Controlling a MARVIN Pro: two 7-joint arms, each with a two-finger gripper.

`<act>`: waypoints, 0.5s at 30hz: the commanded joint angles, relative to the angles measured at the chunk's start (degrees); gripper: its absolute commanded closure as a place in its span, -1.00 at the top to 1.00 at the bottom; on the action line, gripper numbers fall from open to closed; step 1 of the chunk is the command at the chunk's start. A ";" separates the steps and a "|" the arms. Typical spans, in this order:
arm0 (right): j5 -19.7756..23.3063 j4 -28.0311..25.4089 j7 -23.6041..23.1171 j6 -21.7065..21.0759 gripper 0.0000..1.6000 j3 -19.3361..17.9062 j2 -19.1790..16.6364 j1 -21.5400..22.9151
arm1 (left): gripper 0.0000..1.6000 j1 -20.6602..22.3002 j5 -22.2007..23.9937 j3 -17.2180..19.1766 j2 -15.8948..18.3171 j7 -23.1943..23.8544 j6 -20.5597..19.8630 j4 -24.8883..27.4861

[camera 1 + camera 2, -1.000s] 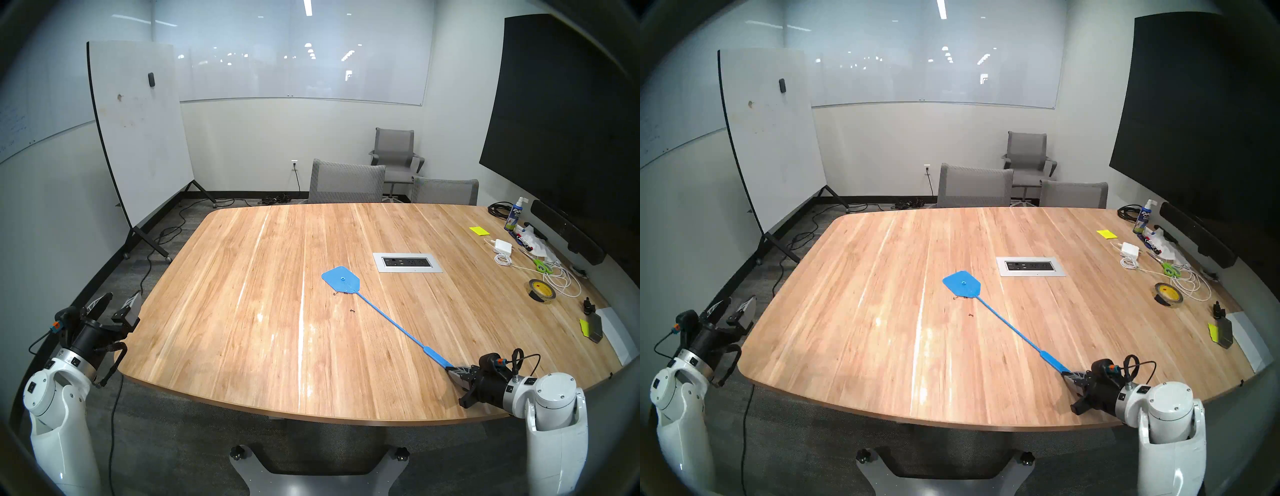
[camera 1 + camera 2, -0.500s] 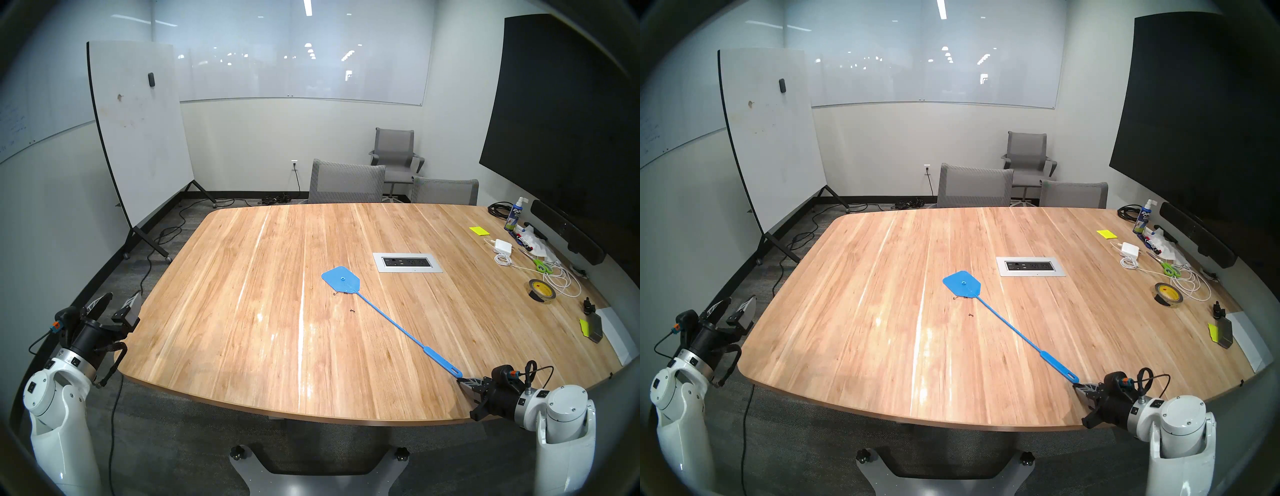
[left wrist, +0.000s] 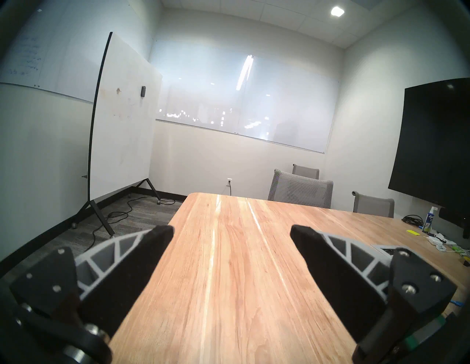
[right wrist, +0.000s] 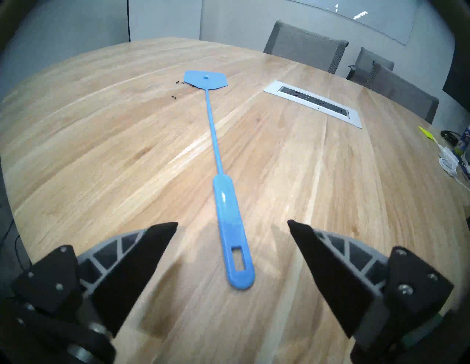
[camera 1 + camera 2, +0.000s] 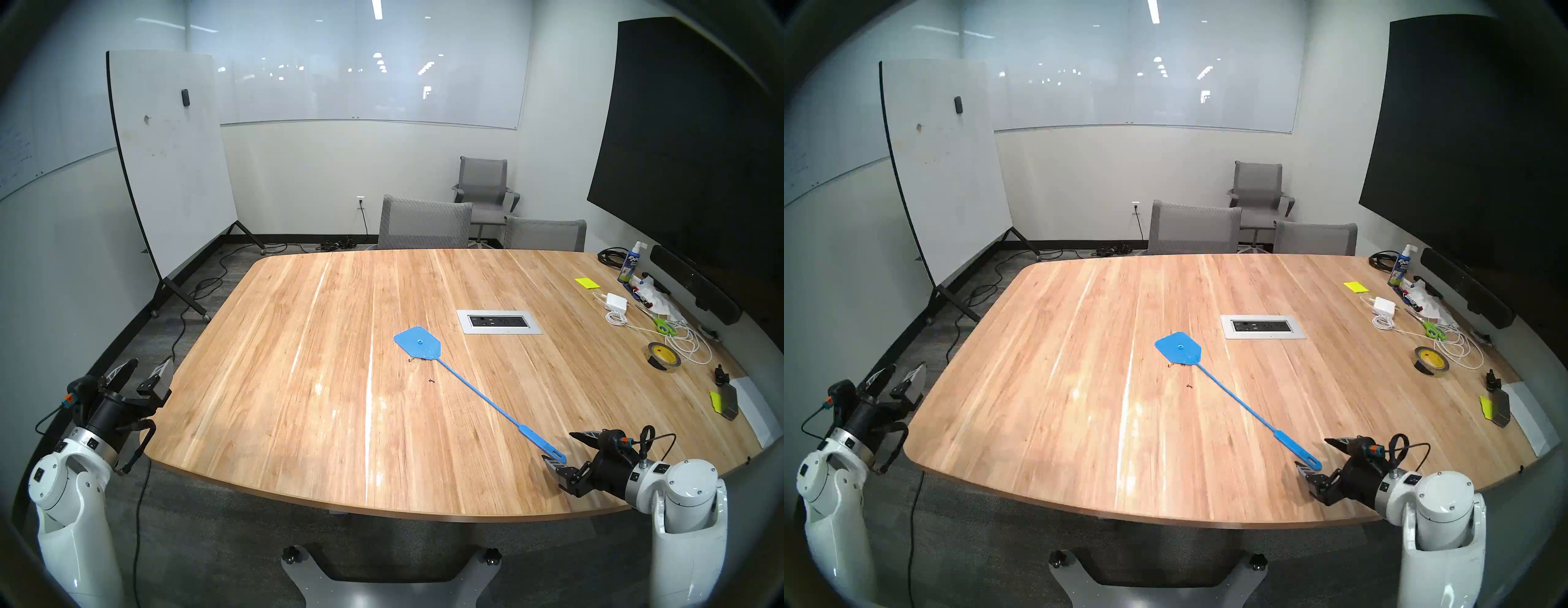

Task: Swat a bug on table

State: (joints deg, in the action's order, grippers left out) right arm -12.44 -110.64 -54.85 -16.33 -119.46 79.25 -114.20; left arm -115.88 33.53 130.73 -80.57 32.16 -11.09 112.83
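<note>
Table (image 5: pixel 297 403): wood planks, outlet panel (image 5: pixel 499 322) inset.
Swatter (image 5: pixel 466 382): blue, lying flat, head mid-table, handle end between spread jaws of right gripper (image 4: pixel 232 223), untouched.
Left gripper (image 3: pixel 231 228): jaws spread, empty, off table's left corner.
Bug (image 5: pixel 432 381): black speck just beside swatter shaft; more crumbs at head's edge.
Step, judged: right gripper opened and lined up to grasp swatter handle; next, move forward and close on it.
Unclear: anything under swatter head.

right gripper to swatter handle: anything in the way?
Nothing visible. The right gripper is open, its fingers either side of the blue swatter handle's end, only bare table between them. The bug specks lie far off by the swatter's head.
</note>
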 commanded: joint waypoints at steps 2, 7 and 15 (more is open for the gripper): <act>-0.24 3.29 -0.92 1.89 1.00 2.22 -2.93 4.38 | 1.00 -0.06 0.10 0.24 0.00 0.03 -0.07 0.92; 0.23 5.10 -1.91 2.79 1.00 2.81 -3.83 5.55 | 1.00 -0.03 0.06 0.26 -0.03 0.07 -0.09 0.92; 0.72 6.60 -3.48 3.21 0.62 3.05 -4.57 6.60 | 1.00 0.03 -0.02 0.31 -0.11 0.15 -0.15 0.93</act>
State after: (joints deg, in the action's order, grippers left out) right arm -12.54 -103.56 -57.50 -13.85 -116.25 76.03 -109.67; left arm -115.77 33.40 130.80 -80.72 32.32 -11.18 112.83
